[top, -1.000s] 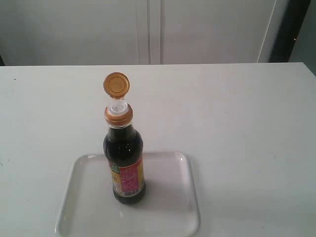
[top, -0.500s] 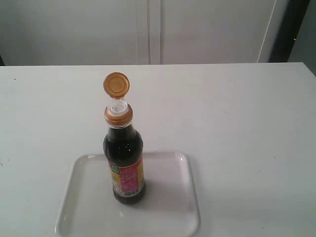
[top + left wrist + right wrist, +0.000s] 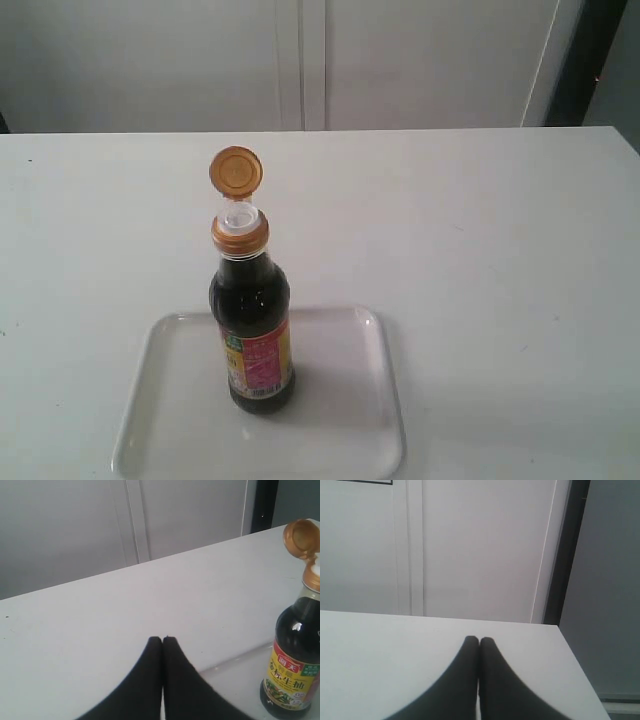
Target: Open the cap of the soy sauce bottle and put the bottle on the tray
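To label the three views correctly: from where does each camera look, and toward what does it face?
Exterior view: high, looks down on soy sauce bottle, open cap and tray; no arm shows.
Left wrist view: low, faces bottle beside tray; shut left gripper shows.
Right wrist view: low, faces bare table and wall; shut right gripper shows.
Exterior and left wrist views share the bottle.

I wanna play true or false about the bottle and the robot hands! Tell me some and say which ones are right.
1. The bottle stands upright on the tray. True.
2. The cap is shut. False: it is flipped open, showing the white spout.
3. The left gripper holds the bottle. False: it is shut on nothing, apart from the bottle.
4. The right gripper is shut. True.
5. The bottle looks nearly full of dark liquid. True.
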